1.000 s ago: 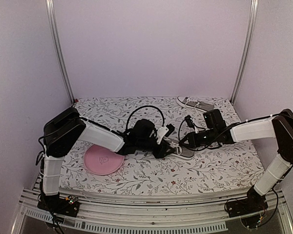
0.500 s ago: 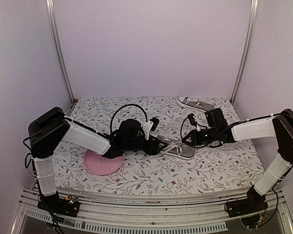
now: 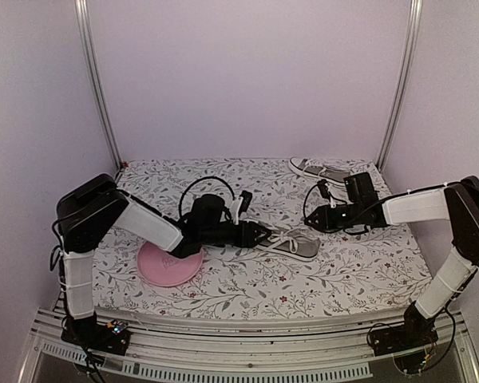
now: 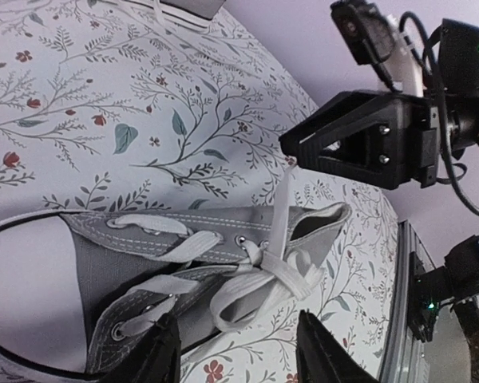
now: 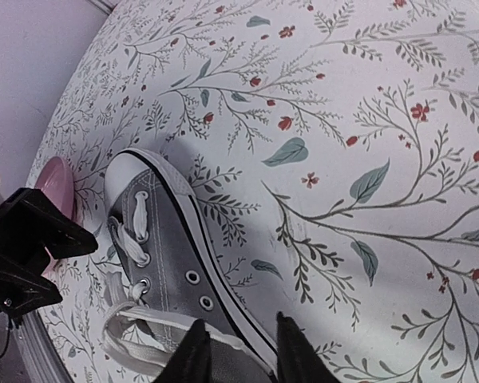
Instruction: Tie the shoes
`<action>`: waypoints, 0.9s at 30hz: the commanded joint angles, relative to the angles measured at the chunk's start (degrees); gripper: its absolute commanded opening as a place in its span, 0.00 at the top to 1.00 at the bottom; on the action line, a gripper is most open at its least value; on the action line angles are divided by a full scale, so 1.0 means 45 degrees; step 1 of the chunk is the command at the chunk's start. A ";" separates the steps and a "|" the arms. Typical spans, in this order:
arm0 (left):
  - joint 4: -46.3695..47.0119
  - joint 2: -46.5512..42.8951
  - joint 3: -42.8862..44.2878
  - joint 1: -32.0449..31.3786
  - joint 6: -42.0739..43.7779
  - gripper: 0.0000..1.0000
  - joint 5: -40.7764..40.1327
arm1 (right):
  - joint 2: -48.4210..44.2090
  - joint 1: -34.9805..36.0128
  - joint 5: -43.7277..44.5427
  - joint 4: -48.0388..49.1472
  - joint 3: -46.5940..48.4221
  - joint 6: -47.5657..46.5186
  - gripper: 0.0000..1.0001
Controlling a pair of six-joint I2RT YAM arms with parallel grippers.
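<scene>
One grey sneaker point(image 3: 294, 244) lies mid-table, its white laces in a loose knot with loops point(image 4: 263, 271). It also shows in the right wrist view point(image 5: 164, 239). My left gripper point(image 3: 261, 235) is open just left of the sneaker, and its fingertips point(image 4: 158, 353) flank the lace loops without touching them. My right gripper point(image 3: 319, 217) is open just right of the sneaker's heel and holds nothing. Its fingertips point(image 5: 195, 351) straddle the sneaker's side edge. The second sneaker point(image 3: 321, 170) lies at the back right.
A round pink plate point(image 3: 166, 266) lies on the floral cloth under my left forearm. Metal posts point(image 3: 96, 80) and purple walls close in the sides and back. The table's near edge has a metal rail point(image 3: 247, 355).
My right gripper has drawn back to the right, away from the sneaker. My left arm has shifted left and risen slightly, its gripper staying beside the laces. The sneaker has hardly moved.
</scene>
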 commanded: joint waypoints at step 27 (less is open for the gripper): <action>0.0284 0.1945 0.1257 0.0038 -0.2595 0.74 0.1198 | -0.0786 0.4037 0.4166 -0.1253 0.0149 -0.4977 0.44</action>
